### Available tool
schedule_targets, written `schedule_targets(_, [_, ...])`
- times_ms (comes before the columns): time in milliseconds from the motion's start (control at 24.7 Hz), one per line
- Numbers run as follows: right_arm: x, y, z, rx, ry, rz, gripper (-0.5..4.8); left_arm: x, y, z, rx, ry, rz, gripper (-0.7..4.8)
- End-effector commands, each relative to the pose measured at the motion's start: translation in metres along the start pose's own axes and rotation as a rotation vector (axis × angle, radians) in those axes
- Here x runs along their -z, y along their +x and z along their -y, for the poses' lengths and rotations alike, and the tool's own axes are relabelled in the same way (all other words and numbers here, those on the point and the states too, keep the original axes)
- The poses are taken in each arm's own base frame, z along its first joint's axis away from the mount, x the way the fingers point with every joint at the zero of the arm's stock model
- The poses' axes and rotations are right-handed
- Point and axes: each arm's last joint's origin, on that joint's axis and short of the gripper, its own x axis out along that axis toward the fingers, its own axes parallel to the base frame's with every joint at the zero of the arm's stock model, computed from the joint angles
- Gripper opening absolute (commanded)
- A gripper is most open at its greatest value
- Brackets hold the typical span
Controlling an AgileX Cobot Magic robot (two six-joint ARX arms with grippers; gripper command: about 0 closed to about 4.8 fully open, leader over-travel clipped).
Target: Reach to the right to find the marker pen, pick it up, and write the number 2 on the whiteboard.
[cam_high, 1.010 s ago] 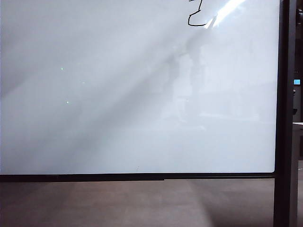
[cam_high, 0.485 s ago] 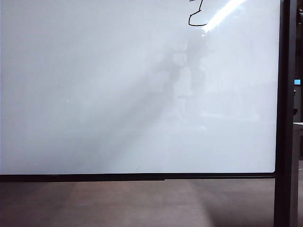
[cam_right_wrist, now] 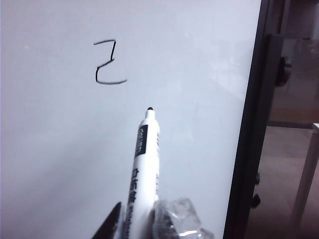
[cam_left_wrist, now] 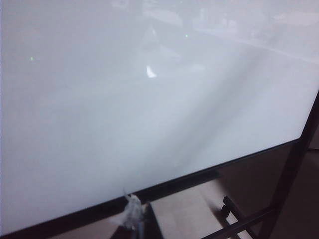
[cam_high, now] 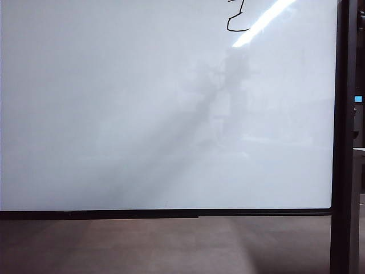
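The whiteboard (cam_high: 142, 114) fills nearly the whole exterior view; its black lower edge runs straight across, with bare floor (cam_high: 171, 245) below it, and a black upright post (cam_high: 345, 137) stands along its right side. The number 2 (cam_right_wrist: 107, 63) sits high on the board near that post, its top cut off in the exterior view. In the right wrist view the right claw (cam_right_wrist: 134, 221) grips the marker pen (cam_right_wrist: 142, 169), whose dark tip hangs just below the 2 and off the surface. Only the claw's finger ends show at the frame edge. The left claw (cam_left_wrist: 133, 219) shows as a blurred tip by the board's lower edge; I cannot tell how wide it stands.
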Motion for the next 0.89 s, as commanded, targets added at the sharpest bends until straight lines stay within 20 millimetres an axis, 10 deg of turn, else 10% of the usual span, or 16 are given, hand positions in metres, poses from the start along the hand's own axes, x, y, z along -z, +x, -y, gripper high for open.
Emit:
schedule_targets(40, [0.010,-0.006,0.001,-0.002,0.009,0.018,-0.01,0.016,-0.004,0.001,-0.004,-0.043,0.014,-0.05])
schedule_targets(889, [0.063,-0.021,0.003,-0.007,-0.023,-0.092,0.00,0.047,0.009,0.001,-0.029,-0.079,-0.008,-0.05])
